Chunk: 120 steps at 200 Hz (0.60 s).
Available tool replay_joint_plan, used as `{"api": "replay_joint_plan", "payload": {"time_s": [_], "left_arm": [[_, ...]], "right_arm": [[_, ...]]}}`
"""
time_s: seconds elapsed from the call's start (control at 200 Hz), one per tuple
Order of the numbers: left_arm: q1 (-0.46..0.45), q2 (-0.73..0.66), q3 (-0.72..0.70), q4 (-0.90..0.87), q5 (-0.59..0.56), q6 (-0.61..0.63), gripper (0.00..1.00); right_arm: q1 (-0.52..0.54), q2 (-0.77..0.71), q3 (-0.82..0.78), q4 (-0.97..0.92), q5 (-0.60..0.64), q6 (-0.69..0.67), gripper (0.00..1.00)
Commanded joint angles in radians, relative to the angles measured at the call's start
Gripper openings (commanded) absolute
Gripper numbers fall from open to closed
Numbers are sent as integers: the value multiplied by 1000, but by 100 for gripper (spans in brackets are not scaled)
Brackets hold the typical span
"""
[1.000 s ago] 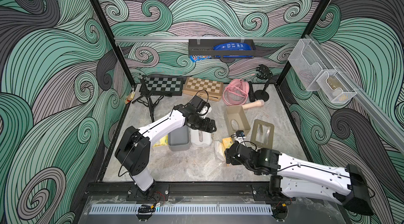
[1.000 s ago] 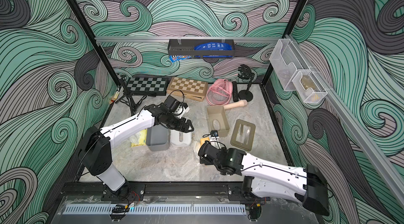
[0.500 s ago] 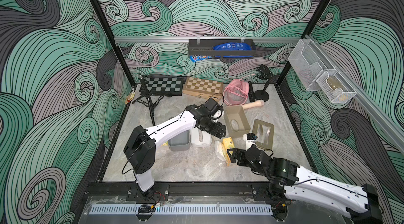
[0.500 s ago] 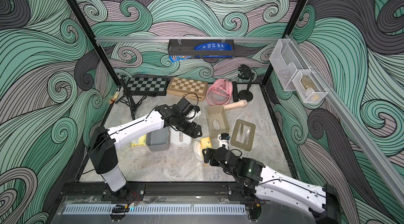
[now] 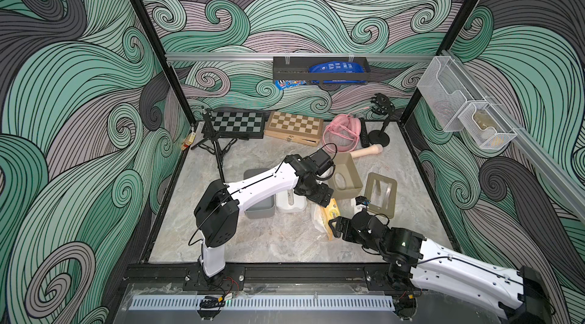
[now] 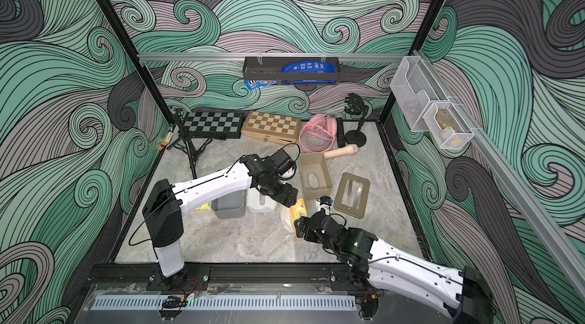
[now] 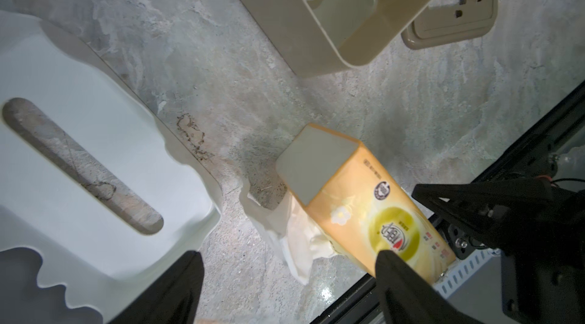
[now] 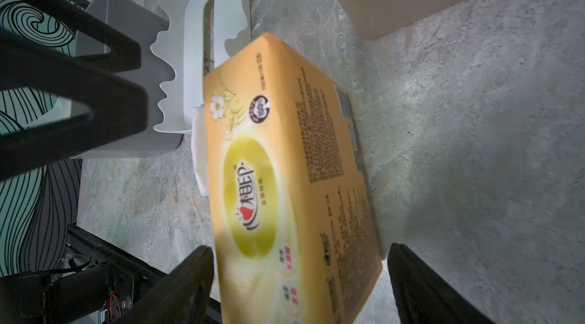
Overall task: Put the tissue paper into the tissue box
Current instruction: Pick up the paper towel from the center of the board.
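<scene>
In a top view your left arm (image 5: 262, 184) hides much of the grey bin (image 5: 258, 210), nine o'clock of the tissue pack (image 5: 329, 215). The pack's print blurs in the right wrist view.

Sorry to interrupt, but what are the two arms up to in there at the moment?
The robot is after the yellow tissue pack, which lies on the table with white tissue spilling from its side. The right tool, open, straddles one end; the left tool, also open, hovers by the other. Neither grips it yet. The tan tissue box stands open and empty nearby, its lid beside it.
</scene>
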Motion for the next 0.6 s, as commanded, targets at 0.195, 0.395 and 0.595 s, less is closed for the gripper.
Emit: {"api": "replay_joint_plan", "payload": {"time_s": [0.195, 0.395, 0.595], "left_arm": [[99, -31, -37, 0, -54, -19, 88], [153, -63, -88, 21, -54, -3, 88], [165, -66, -118, 45, -45, 9, 88]], "right_arm": [[-3, 127, 75, 32, -46, -115, 80], [-2, 160, 108, 17, -47, -113, 62], [0, 175, 174, -49, -27, -138, 43]]}}
